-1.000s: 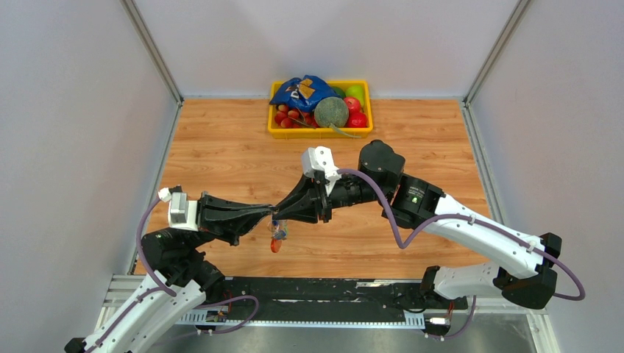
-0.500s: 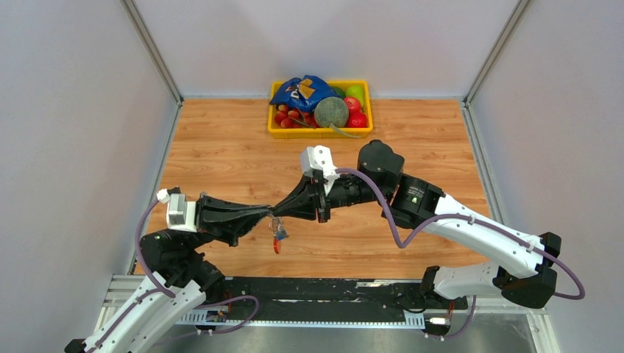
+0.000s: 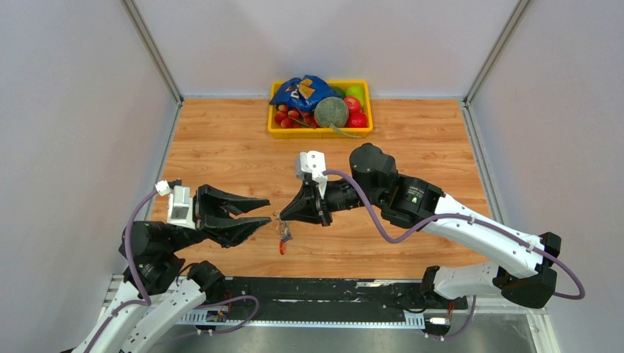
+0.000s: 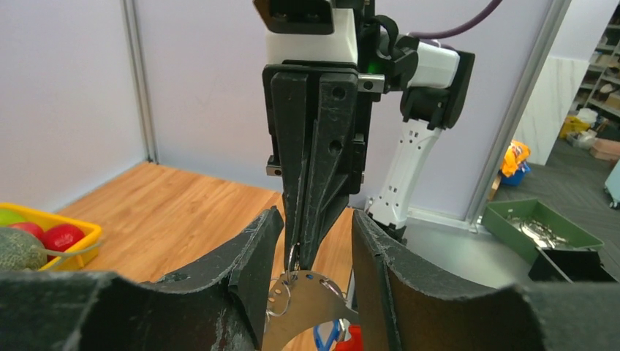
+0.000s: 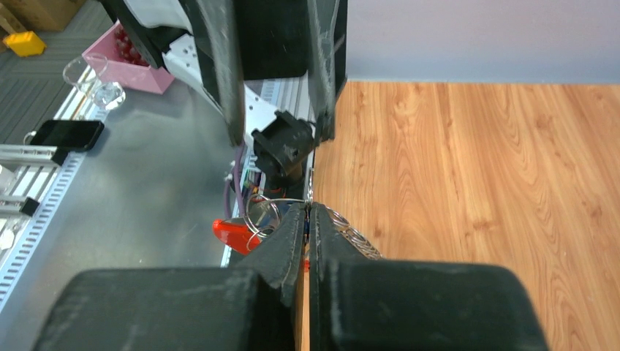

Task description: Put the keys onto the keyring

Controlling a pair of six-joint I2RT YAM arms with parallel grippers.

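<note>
Keyring (image 3: 282, 237): pinched by its thin wire loop in pressed-together right fingers (image 5: 281, 245), dangling below their tips, between spread left fingers (image 4: 252, 252). Could slip from so slight a hold, dropping onto bench (image 3: 221, 147).

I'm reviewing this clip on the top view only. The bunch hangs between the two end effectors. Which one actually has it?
Observer: The right end effector. The left wrist view shows its tips shut on the keyring, pinching it by its top ring.
Operator: And the left one?
Observer: The left end effector grips nothing. In its wrist view the keyring shows in the open gap between its fingers.
Operator: Is any key on it?
Observer: A blue key shows low in the bunch, cut off by the frame's bottom edge. I cannot tell whether it is threaded on.
</note>
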